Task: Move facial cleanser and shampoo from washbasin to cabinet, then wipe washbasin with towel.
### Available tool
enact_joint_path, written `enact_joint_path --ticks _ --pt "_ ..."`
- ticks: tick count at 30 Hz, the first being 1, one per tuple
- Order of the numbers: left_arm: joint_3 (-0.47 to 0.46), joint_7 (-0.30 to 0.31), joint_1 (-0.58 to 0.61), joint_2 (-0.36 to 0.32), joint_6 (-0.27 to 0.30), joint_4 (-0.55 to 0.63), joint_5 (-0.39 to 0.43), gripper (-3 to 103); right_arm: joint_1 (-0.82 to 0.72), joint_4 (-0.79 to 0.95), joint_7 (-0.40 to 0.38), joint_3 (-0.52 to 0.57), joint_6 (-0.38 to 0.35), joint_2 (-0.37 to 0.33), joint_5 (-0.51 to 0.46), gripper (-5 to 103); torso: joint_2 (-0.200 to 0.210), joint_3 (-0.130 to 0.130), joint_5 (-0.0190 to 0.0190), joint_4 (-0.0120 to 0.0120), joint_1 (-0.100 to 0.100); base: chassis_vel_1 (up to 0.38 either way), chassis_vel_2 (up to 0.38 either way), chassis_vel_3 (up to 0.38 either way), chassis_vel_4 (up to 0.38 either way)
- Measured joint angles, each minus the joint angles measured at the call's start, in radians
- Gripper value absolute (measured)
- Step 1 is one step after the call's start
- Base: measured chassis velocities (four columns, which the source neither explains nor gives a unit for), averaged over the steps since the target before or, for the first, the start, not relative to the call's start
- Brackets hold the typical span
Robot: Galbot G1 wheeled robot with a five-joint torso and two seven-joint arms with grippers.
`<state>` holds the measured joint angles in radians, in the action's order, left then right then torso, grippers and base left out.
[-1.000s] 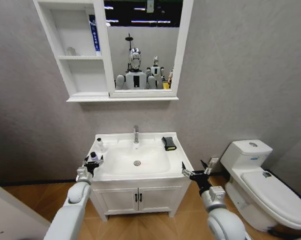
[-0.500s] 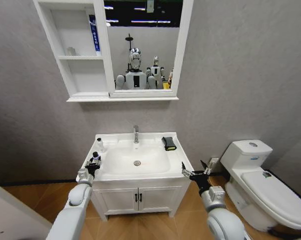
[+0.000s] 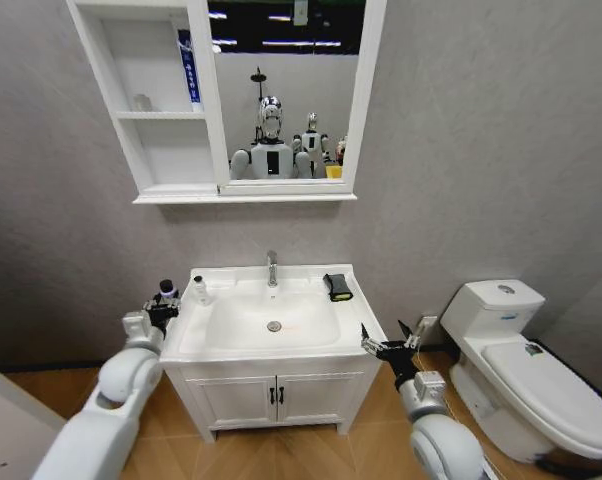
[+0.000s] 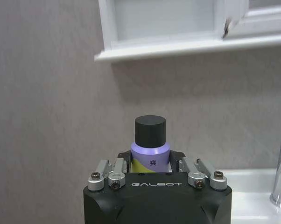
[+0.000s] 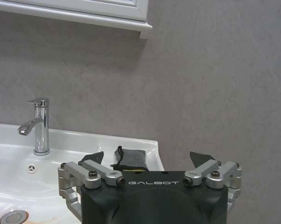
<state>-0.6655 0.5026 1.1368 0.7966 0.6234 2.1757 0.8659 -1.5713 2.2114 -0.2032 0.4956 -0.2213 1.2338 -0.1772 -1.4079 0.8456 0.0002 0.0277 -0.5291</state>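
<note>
My left gripper (image 3: 163,303) is shut on a small bottle (image 3: 165,290) with a black cap and lilac shoulder, held upright just left of the washbasin (image 3: 281,352). In the left wrist view the bottle (image 4: 150,145) stands between the fingers (image 4: 108,169), below the cabinet (image 4: 178,44). I cannot tell whether it is the cleanser or the shampoo. A small white bottle (image 3: 198,290) stands on the basin's back left corner. The black towel (image 3: 337,286) lies at the back right, also in the right wrist view (image 5: 129,158). My right gripper (image 3: 386,341) hangs open by the basin's front right corner.
The cabinet (image 3: 159,150) hangs above the basin, with a blue tube (image 3: 187,66) on its top shelf and a clear item (image 3: 141,102) beside it. A chrome faucet (image 3: 272,268) stands at the basin's back. A white toilet (image 3: 526,375) sits to the right.
My left gripper has carried the bottle up and to the left, from the basin's front left rim to beside the basin. The right gripper has barely moved.
</note>
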Motion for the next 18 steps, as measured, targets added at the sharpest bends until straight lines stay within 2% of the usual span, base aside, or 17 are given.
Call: enact_joint_path --ticks 1,2,3,6,7,10,14,16,17,18 --pt "-0.016 0.029 -0.043 -0.086 0.017 0.022 0.089 43 0.003 0.0 0.001 -0.005 -0.001 0.003 0.002 100 0.0 0.0 0.0002 0.0 0.0 0.0 0.0 0.0 0.0" --pt "-0.019 0.05 -0.084 -0.141 0.024 0.026 0.152 43 0.005 0.0 0.001 -0.008 -0.003 0.005 0.003 100 0.0 0.0 0.0 0.0 0.0 0.0 0.0 0.0 0.0" --pt "-0.019 0.05 -0.084 -0.141 0.024 0.026 0.152 43 0.005 0.0 0.001 -0.008 -0.003 0.005 0.003 100 0.0 0.0 0.0 0.0 0.0 0.0 0.0 0.0 0.0" --pt "0.002 0.079 -0.218 -0.247 0.035 -0.005 0.275 43 0.012 0.001 0.002 -0.011 -0.007 0.006 0.004 100 0.0 0.0 -0.0002 0.0002 0.0 0.0 0.0 0.0 0.0" --pt "0.002 0.079 -0.218 -0.247 0.035 -0.005 0.275 43 0.012 0.001 0.002 -0.011 -0.007 0.006 0.004 100 0.0 0.0 -0.0002 0.0002 0.0 0.0 0.0 0.0 0.0" --pt "0.026 0.044 -0.341 -0.34 0.044 -0.072 0.342 43 0.017 0.01 0.003 -0.008 -0.016 0.005 -0.002 100 0.0 0.0 -0.0002 0.0001 0.0 0.0 0.0 0.0 0.0" --pt "0.055 0.026 -0.421 -0.387 0.057 -0.119 0.391 43 0.018 0.016 0.003 -0.005 -0.018 0.006 -0.004 100 0.0 0.0 -0.0003 -0.0003 0.0 0.0 0.0 0.0 0.0" --pt "0.142 0.002 -0.552 -0.431 0.069 -0.195 0.433 43 0.016 0.022 0.003 -0.002 -0.019 0.011 -0.004 100 0.0 0.0 -0.0001 -0.0003 0.0 0.0 0.0 0.0 0.0" --pt "0.142 0.002 -0.552 -0.431 0.069 -0.195 0.433 43 0.016 0.022 0.003 -0.002 -0.019 0.011 -0.004 100 0.0 0.0 -0.0001 -0.0003 0.0 0.0 0.0 0.0 0.0" --pt "0.177 -0.011 -0.601 -0.439 0.072 -0.22 0.442 43 0.016 0.024 0.003 -0.001 -0.019 0.014 -0.004 100 0.0 0.0 -0.0003 -0.0003 0.0 0.0 0.0 0.0 0.0"
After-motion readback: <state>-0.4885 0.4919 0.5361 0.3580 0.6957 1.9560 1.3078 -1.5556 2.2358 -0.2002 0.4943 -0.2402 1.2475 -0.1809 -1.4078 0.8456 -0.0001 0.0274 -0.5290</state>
